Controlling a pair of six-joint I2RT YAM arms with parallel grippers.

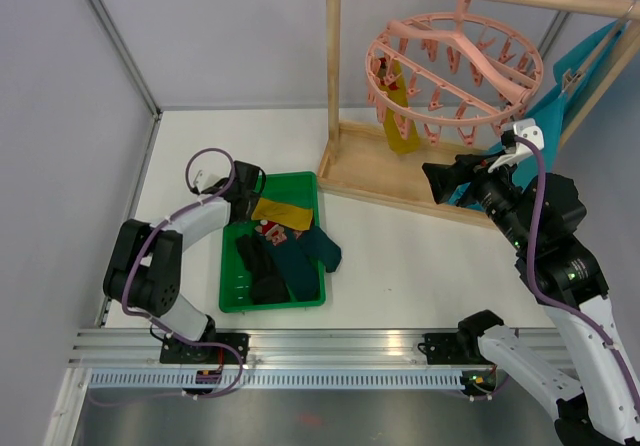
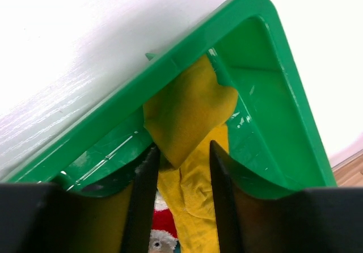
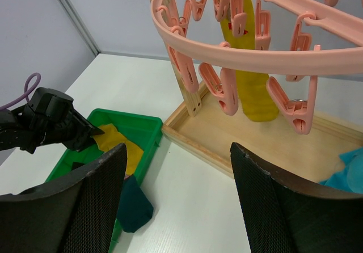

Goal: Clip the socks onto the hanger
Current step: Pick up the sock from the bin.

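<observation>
White table (image 1: 400, 256) carries everything. At its far right stands a wooden rack (image 1: 333, 76) with a tray-like base, and a large teal cloth (image 1: 575, 76) hangs off the rack's right end. From the rack's top bar hangs the pink hanger (image 3: 255, 60), a round ring with many clips dangling below it. One clip on its far side holds a hanging yellow sock (image 3: 252, 88).

A green tray (image 1: 230, 281) sits on the table near the left arm and holds the other socks. These are a mustard yellow sock (image 1: 283, 209) at the far end, just beside it a dark teal one with a red-and-white figure, a black one (image 1: 262, 266) and a dark teal one (image 1: 310, 256) that spills over the tray's right rim.

The right tool (image 3: 178, 151) hovers below the hanger with its fingers wide and nothing between them. The left tool (image 2: 182, 151) is down in the tray's far corner, its fingers set narrowly either side of a fold of the mustard sock. I cannot tell whether they pinch it.
</observation>
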